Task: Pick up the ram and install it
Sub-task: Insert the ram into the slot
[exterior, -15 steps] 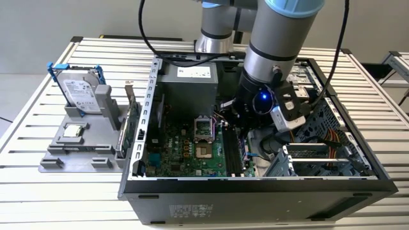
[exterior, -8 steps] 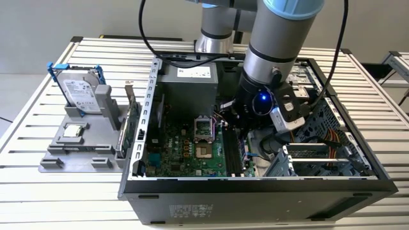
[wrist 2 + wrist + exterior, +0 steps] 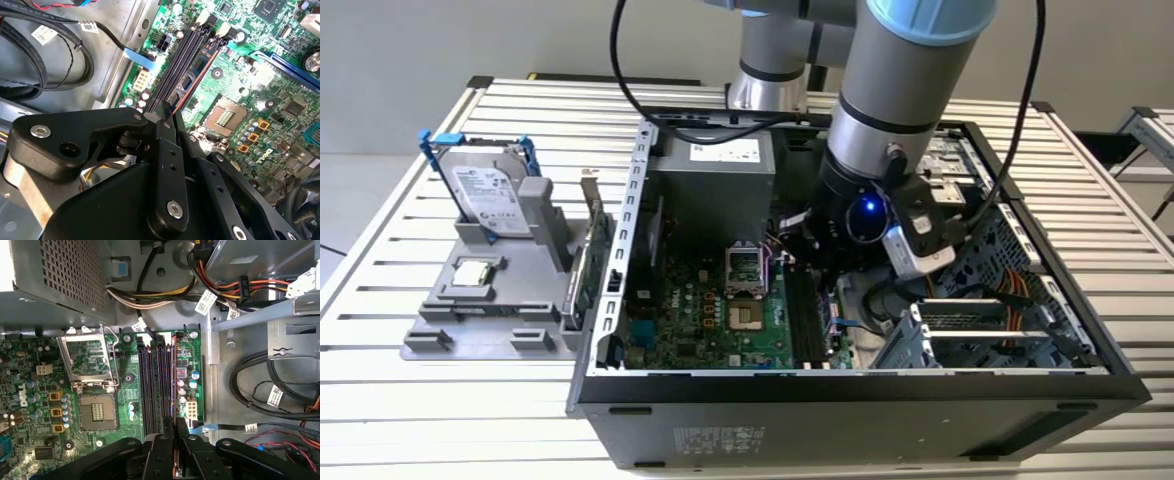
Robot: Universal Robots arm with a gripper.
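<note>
Dark board laminate with an orange-lit edge is what we see pinched in the gripper (image 3: 167, 107). Its two black fingers are drawn close together on the ram (image 3: 197, 75), which stands on edge and runs away from the fingertips along the black memory slots (image 3: 182, 60). We cannot tell whether its lower edge already touches a slot or hangs just above one.

In the exterior view the arm reaches down into the open computer case (image 3: 854, 400), with the gripper low over the exterior view's right part of the green motherboard (image 3: 707, 320). In the first wrist view the slots lie just beside the empty processor socket (image 3: 97, 412), between it and the bare metal floor with its loose cables (image 3: 260, 385).

We judge the ram light and stiff along its length, but thin enough to crack if twisted. Its small chips and contact edge are fragile. The flat faces are smooth, so a pinch can slip. We would hold it by the two faces near the upper edge, clear of the contacts, and keep it square to the slot.
</note>
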